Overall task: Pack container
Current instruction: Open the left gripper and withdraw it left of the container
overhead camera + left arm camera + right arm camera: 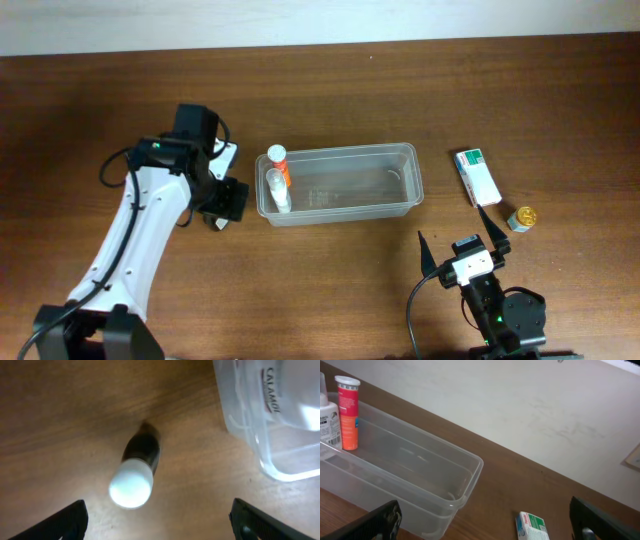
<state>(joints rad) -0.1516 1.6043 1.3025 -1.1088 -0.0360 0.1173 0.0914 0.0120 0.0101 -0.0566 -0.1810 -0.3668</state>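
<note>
The container (416,175) is a clear plastic tub in the middle of the table. At its left end stand an orange tube with a white cap (280,163) and a white bottle (277,190). My left gripper (225,208) hovers just left of the tub, open. Below it a small dark bottle with a white cap (135,472) stands on the wood, apart from both fingers (60,522); the tub's corner (270,425) is to its right. My right gripper (460,243) is open and empty in front of the tub's right end (465,485).
A white-and-green carton (478,176) lies right of the tub, also low in the right wrist view as the carton (534,527). A small gold-capped jar (521,218) sits beside it. The wall runs along the table's far edge.
</note>
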